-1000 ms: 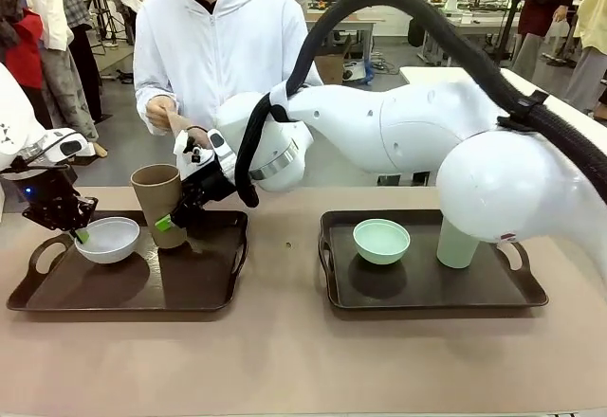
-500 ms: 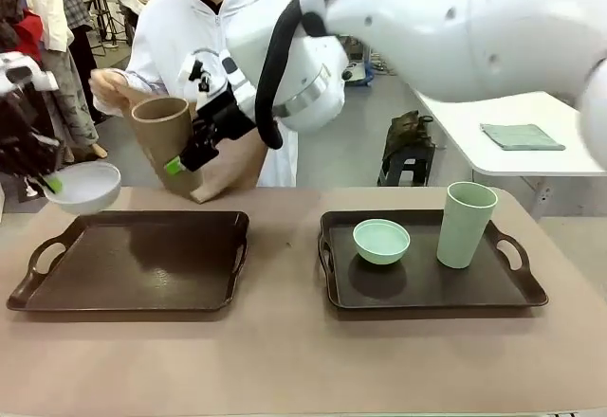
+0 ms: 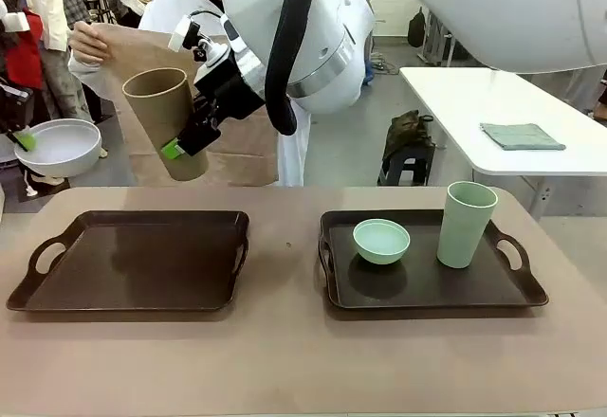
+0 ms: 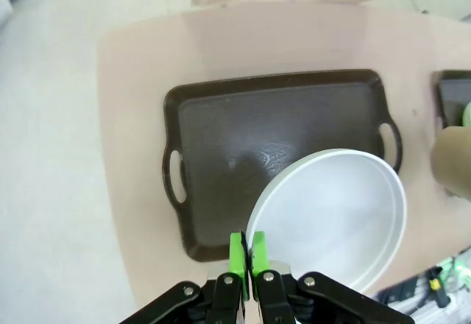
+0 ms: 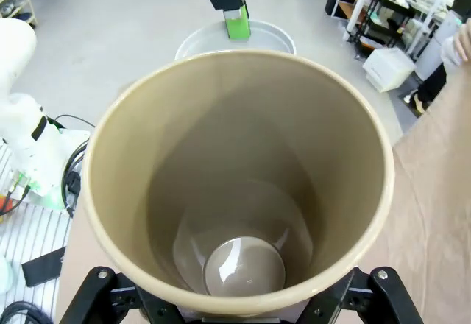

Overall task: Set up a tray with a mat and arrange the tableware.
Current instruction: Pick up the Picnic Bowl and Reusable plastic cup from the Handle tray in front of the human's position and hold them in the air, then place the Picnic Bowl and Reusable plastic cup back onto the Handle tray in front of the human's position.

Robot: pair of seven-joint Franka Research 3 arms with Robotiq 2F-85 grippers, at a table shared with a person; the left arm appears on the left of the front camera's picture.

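Our right claw (image 3: 178,144), in the upper left of the front view, is clamped on the wall of the tall brown handleless cup (image 3: 166,114), one green pad outside near the base, and the cup hangs tilted, lifted clear of the beige table (image 3: 285,360). From the right wrist we look straight down into that cup, its rim nearly spanning the frame. Our left claw (image 3: 23,138), at the far left edge, is pinched shut on the rim of the small white bowl (image 3: 57,147), which is also held in the air. In the left wrist view its green pads (image 4: 237,254) squeeze the bowl's edge at bottom centre, above a dark brown handled tray (image 4: 272,118). Behind the brown cup, a person's hand (image 3: 87,43) holds up a tan mat (image 3: 242,156) that hangs to the table's far edge. At lower right in the front view a second dark tray (image 3: 432,303) carries the small mint green bowl (image 3: 381,240) and, just to its right, the tall pale green cup (image 3: 465,225) standing upright, the two apart.
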